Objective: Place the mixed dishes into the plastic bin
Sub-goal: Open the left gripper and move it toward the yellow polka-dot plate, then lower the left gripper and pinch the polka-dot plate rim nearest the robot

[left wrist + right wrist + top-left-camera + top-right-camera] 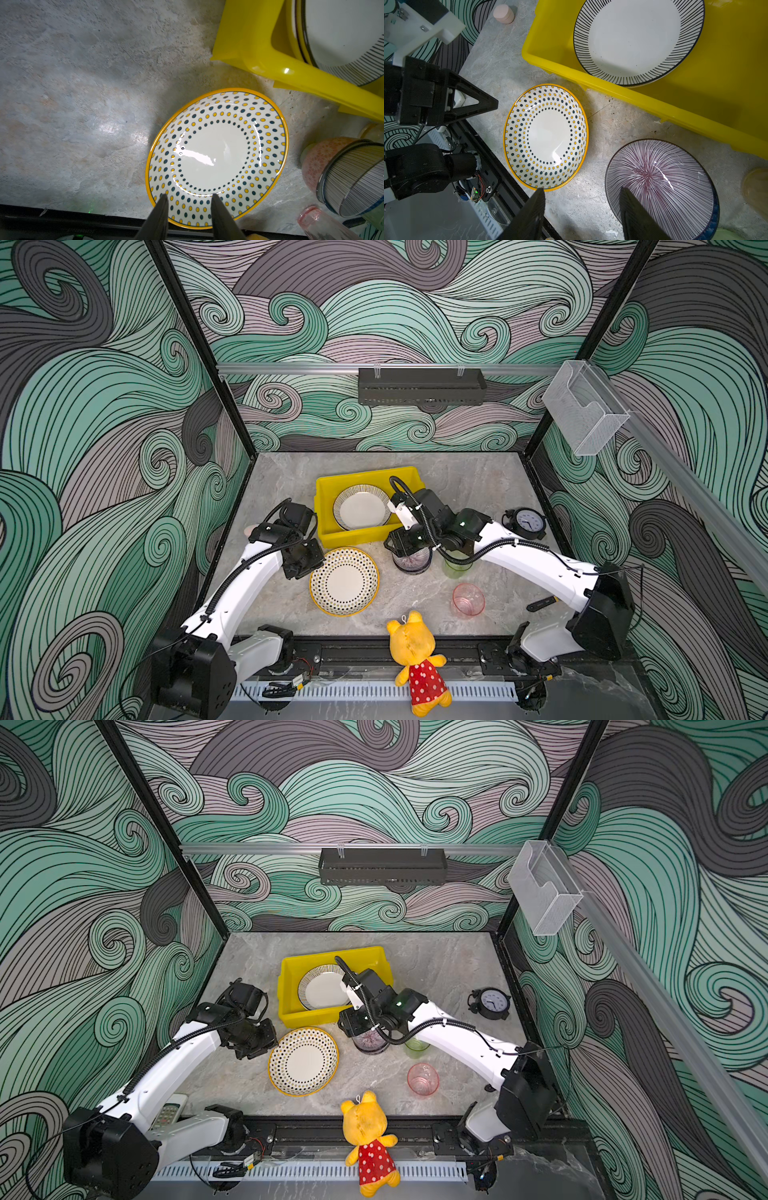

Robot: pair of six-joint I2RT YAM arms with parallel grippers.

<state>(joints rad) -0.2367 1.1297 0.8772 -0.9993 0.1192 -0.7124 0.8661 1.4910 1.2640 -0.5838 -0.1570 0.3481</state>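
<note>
Dotted plate (217,158) just below left gripper (189,197), jaws apart

plush bear (417,659) front edge | clock (527,523) right | rack (420,386) wall

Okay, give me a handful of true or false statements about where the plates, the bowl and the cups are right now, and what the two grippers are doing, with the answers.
1. The striped-rim plate lies inside the yellow bin. True.
2. The dotted plate is in the bin too. False: it lies on the table, in front of the bin.
3. The pink cup is nested in the green cup. False: they are apart on the table.
4. The right gripper hangs at the purple-striped bowl with its jaws apart. True.
5. The left gripper is shut on the dotted plate. False: its jaws stand apart over that plate's edge.
</note>
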